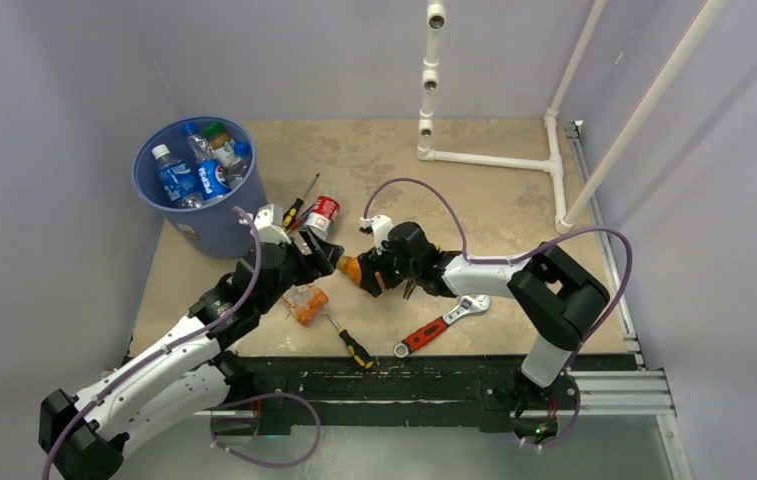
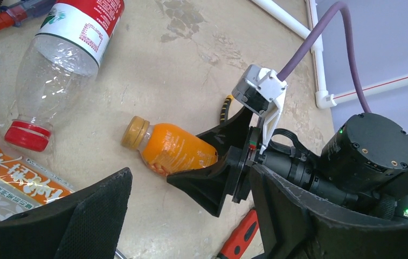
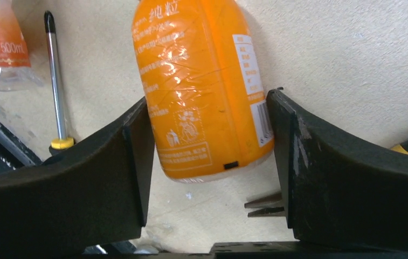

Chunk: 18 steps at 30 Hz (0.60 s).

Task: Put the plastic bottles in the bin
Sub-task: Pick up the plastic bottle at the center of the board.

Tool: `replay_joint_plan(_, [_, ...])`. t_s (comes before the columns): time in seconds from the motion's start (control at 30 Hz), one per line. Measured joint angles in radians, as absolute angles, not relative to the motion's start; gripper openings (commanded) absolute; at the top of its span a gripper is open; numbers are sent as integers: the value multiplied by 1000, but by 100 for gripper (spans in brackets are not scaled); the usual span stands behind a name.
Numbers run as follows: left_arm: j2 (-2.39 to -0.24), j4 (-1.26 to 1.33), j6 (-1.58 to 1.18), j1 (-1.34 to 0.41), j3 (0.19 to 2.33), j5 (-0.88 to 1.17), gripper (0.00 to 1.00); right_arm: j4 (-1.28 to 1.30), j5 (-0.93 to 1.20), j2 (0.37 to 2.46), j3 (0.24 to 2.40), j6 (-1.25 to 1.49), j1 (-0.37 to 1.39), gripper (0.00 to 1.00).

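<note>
Looking at the right gripper (image 3: 208, 105) first: its two black pads are pressed on both sides of the orange bottle (image 3: 207, 86), right down at the base end, so it's pinching it. The bottle is small, lying on its side on the beige table (image 1: 494, 200) around the middle, between the two arms. Its wrap is bright orange with white Chinese print, a barcode strip and little recycling icons near the bottom, and the left wrist view shows a tan-gold cap pointing away from the right arm. The left gripper (image 1: 322, 256) hangs well above the table on the cap side with its jaws spread and nothing between them. Near it is a clear bottle with a red label and red cap (image 2: 64, 59), also on its side, and a crushed bottle with an orange label (image 1: 306, 303) lies closer to the arm bases. The blue bin (image 1: 219, 225) stands at the far left corner of the table with several blue-labelled bottles (image 1: 199, 165) inside. A yellow-and-black screwdriver (image 1: 351, 343) and a red-handled adjustable wrench (image 1: 439, 325) lie near the front edge.
</note>
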<state>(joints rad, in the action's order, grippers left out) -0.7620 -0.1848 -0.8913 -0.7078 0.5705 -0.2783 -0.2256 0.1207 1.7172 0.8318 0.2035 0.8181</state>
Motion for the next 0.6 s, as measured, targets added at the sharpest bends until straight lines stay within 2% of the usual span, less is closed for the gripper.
replay_joint_plan(0.23, [-760, -208, -874, -707, 582, -271, 79, -235, 120, 1692, 826, 204, 819, 53])
replay_joint_plan(0.4, [-762, -223, -867, -708, 636, -268, 80, -258, 119, 1571, 769, 205, 820, 47])
replay_joint_plan(0.47, [-762, -232, -854, -707, 673, -268, 83, -279, 118, 1468, 717, 207, 825, 43])
replay_joint_plan(0.6, [-755, -214, -816, -707, 776, -263, 97, -413, 129, 1147, 554, 234, 831, 36])
